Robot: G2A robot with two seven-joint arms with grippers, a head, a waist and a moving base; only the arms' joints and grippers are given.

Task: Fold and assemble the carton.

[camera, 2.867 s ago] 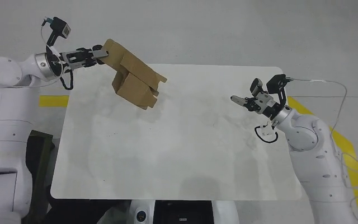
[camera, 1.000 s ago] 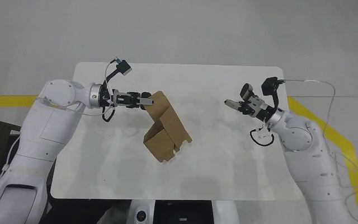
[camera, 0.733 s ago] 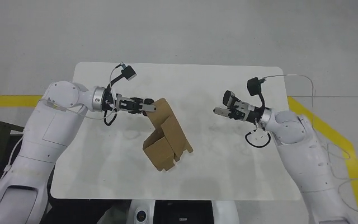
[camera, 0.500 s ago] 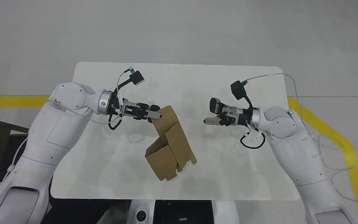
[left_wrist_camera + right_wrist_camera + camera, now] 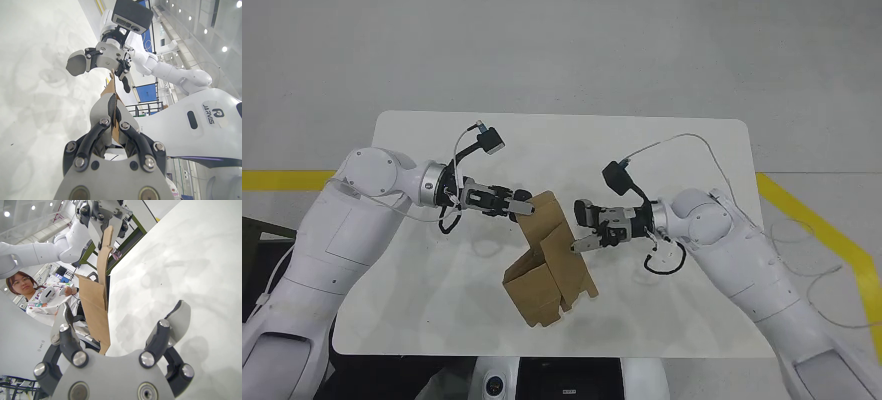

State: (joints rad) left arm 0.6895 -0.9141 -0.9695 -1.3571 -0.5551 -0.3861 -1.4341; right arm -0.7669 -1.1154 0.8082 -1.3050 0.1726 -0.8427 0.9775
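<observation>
Cardboard carton (image 5: 552, 255) is held over the desk's (image 5: 442, 290) middle, its far flap pinched in the left gripper (image 5: 525, 205). The right gripper (image 5: 582, 230), fingers spread wide, has swung in from the right edge and now straddles the carton's right flap. The carton has drifted slightly nearer.

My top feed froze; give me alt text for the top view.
The left gripper is shut on a flap of a brown cardboard carton at the centre of the white table. The right gripper is open beside the carton's opposite edge.
</observation>
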